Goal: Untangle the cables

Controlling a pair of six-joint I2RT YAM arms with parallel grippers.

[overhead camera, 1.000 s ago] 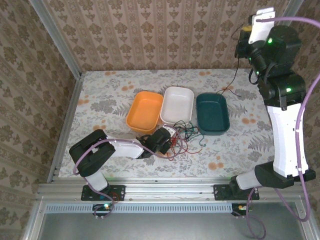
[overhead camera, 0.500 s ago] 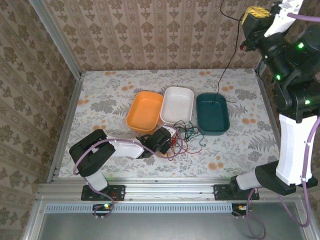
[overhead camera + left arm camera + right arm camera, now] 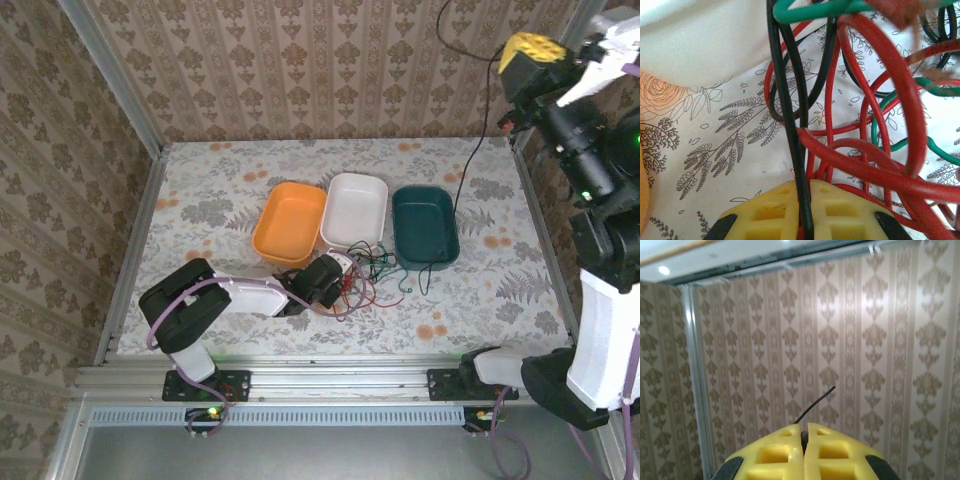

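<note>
The bench (image 3: 200, 180), covered in a floral cloth, is taking up most of the walled cell. The right arm (image 3: 600, 330) is standing tall at the bench's right edge, reaching high above the far right corner. The left arm (image 3: 215, 297) is lying low along the near side, stretching toward the middle.

Three trays are sitting in a row at the centre of the bench: an orange tray (image 3: 290, 225) on the left, a white tray (image 3: 355, 208) in the middle and a teal tray (image 3: 424, 225) on the right, the first two touching.

The cables (image 3: 372, 270), a loose knot of red, green and black loops, are lying on the cloth just in front of the white and teal trays. The left end effector (image 3: 802, 200) is down in that knot, its yellow fingers pinching narrowly on the cables, a black strand running between them and red ones crowding beside it.

The right end effector (image 3: 803, 435) is pressing its fingers tightly together on a black cable (image 3: 462, 185), whose short tip is poking out toward the wall. From the raised fingers that cable is hanging down over the teal tray's right part to a loose end at the tray's front, apart from the knot.
</note>
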